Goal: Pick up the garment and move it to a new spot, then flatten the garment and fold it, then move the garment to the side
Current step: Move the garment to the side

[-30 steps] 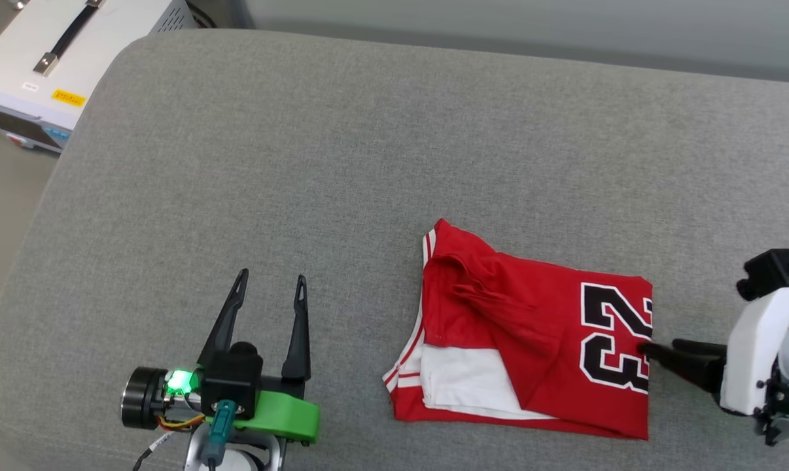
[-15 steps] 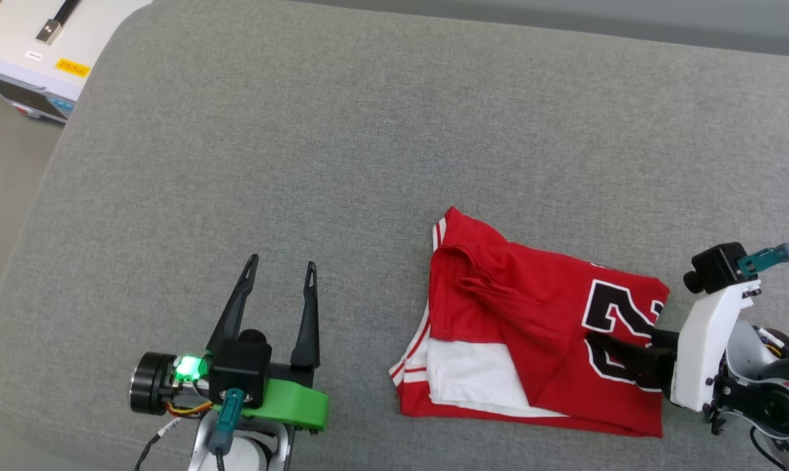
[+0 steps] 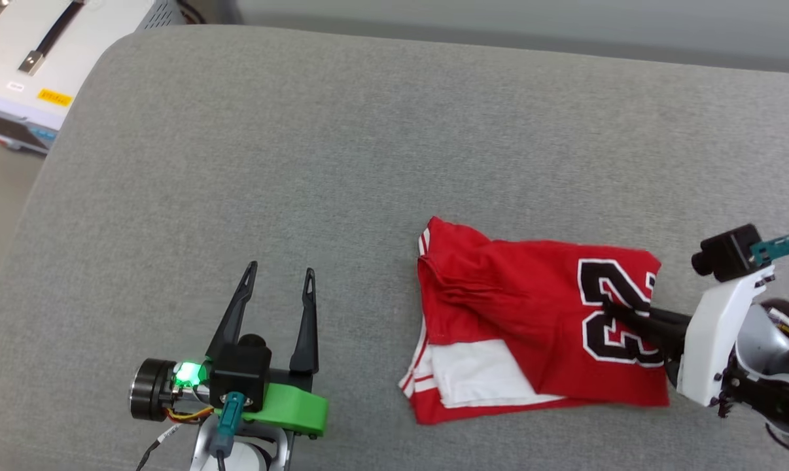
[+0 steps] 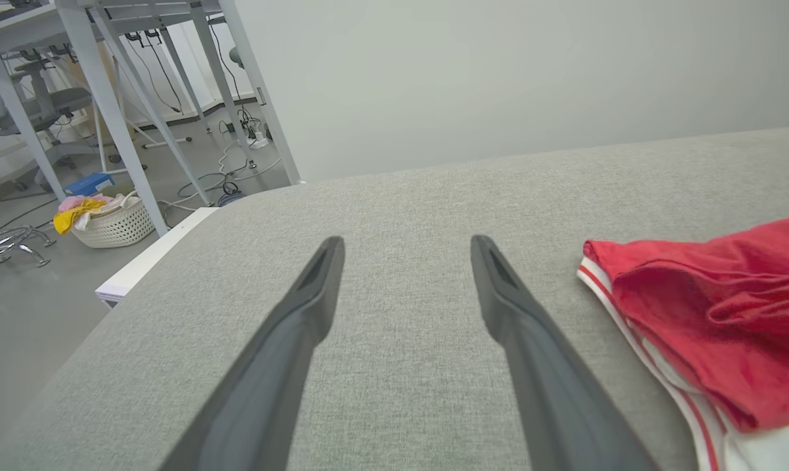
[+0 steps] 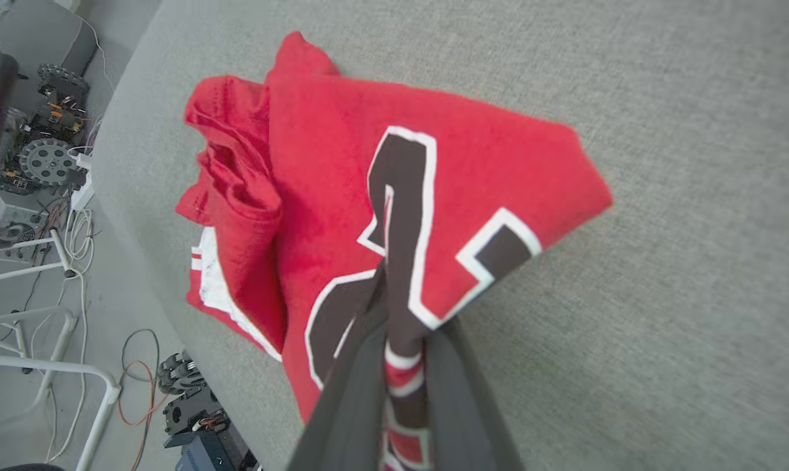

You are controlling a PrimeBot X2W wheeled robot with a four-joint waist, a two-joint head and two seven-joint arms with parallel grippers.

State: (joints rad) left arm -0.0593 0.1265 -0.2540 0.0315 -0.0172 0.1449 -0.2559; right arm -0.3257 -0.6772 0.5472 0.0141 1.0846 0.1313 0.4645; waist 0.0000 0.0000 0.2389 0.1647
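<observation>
One garment [image 3: 532, 327], a red jersey T-shirt with a white sleeve panel [image 3: 479, 376], is laid as a rough folded rectangle at about 4 o'clock in the head view, on the grey padded surface [image 3: 368, 163]. The right pincer [image 3: 610, 306] is positioned at 3 o'clock and is clenched on the garment at the black number print [image 3: 594, 340]. In the right wrist view a ridge of cloth is seen pinched between its two fingers. The left pincer [image 3: 280, 269] is held released at 7 o'clock, fingers spread, well apart from the cloth. The garment is judged light, soft and wholly limp. No shape is expected to be kept once it is lifted, and the stacked layers may slide and fall open unless all are caught. A hold through the full thickness near an edge is therefore advised, and a second hold at the 9 o'clock edge if the fold is to be preserved. The woven upholstery is expected to drag on the cloth, so lifting is preferred to sliding. A white equipment case [image 3: 35, 59] is located beyond the surface at 10 o'clock. Frame legs [image 4: 110, 111], a laundry basket [image 4: 113, 226] and loose cables [image 4: 231, 183] are seen on the floor in the left wrist view.
</observation>
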